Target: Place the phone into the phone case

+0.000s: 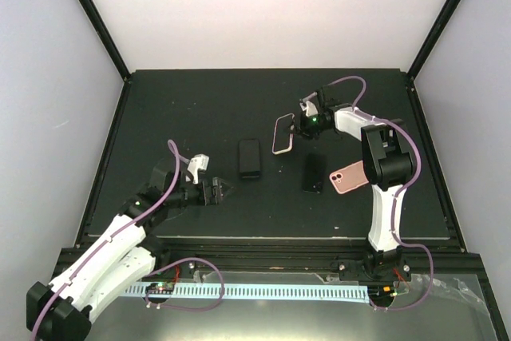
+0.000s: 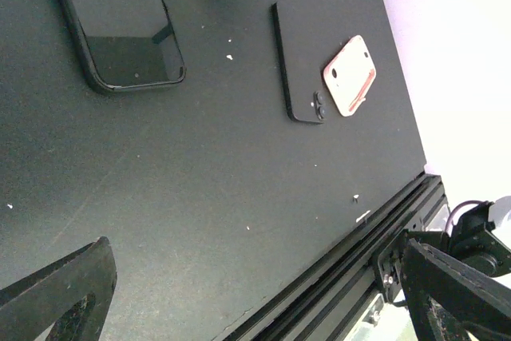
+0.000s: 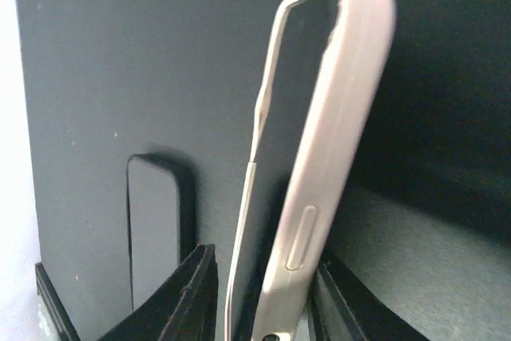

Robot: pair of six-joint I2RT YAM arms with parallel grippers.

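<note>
A cream phone case (image 3: pixel 319 157) stands on its long edge between the jaws of my right gripper (image 3: pixel 259 301), tilted, its inside dark. The right finger (image 3: pixel 343 301) touches the case's back; the left finger (image 3: pixel 180 297) stands a little off its rim. From above, this case (image 1: pixel 283 134) sits left of the right gripper (image 1: pixel 306 124). Two black phones lie flat: one (image 1: pixel 250 157) mid-table with a raised rim, one (image 1: pixel 313 173) face down, its lenses showing (image 2: pixel 318 103). My left gripper (image 1: pixel 215 192) hovers open and empty over the front of the mat.
A pink phone case (image 1: pixel 349 177) lies back up beside the face-down phone, under the right arm's forearm. The mat's front rail (image 2: pixel 375 229) runs near the left gripper. Black frame posts bound the mat at both sides.
</note>
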